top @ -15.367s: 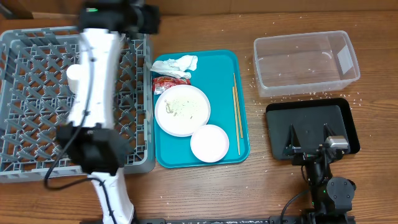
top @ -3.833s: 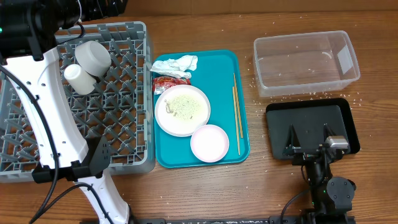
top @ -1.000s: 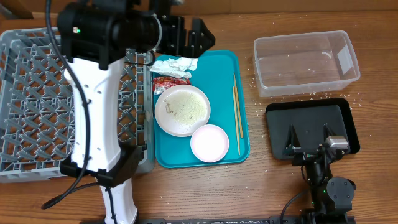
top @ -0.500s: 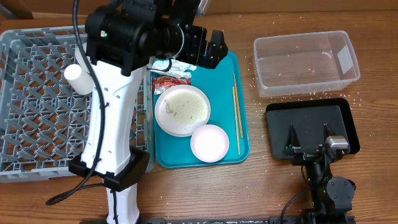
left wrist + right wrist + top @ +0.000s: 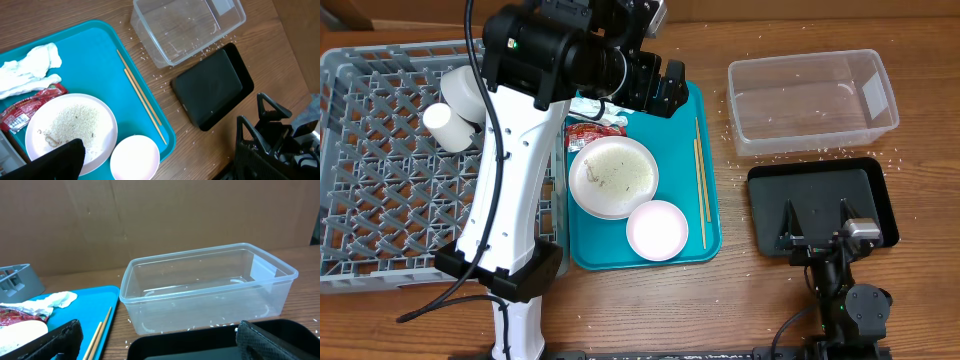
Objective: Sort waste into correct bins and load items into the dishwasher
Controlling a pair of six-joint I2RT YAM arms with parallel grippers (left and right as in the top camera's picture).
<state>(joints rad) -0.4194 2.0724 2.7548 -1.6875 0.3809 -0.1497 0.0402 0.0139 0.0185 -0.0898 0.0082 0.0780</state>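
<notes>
My left gripper (image 5: 660, 85) hangs open and empty above the far end of the teal tray (image 5: 675, 130), partly hiding the crumpled napkin (image 5: 603, 104). In the left wrist view the napkin (image 5: 30, 67), the red-and-white wrapper (image 5: 27, 107), the plate (image 5: 70, 125) strewn with rice grains, the bowl (image 5: 135, 157) and the chopsticks (image 5: 142, 97) all lie on that tray. Two cups (image 5: 455, 110) lie in the grey dish rack (image 5: 380, 190). My right gripper (image 5: 817, 225) rests open and empty over the black tray (image 5: 823, 195), facing the clear tub (image 5: 205, 290).
The clear tub (image 5: 810, 100) stands at the back right with the black tray just in front of it. Loose rice grains dot the wood around both bins. My left arm's white links cross the rack's right edge and the tray's left rim.
My left arm has swung right, from over the rack's far corner to above the far end of the teal tray. The two cups in the rack show again. The right arm is still.
</notes>
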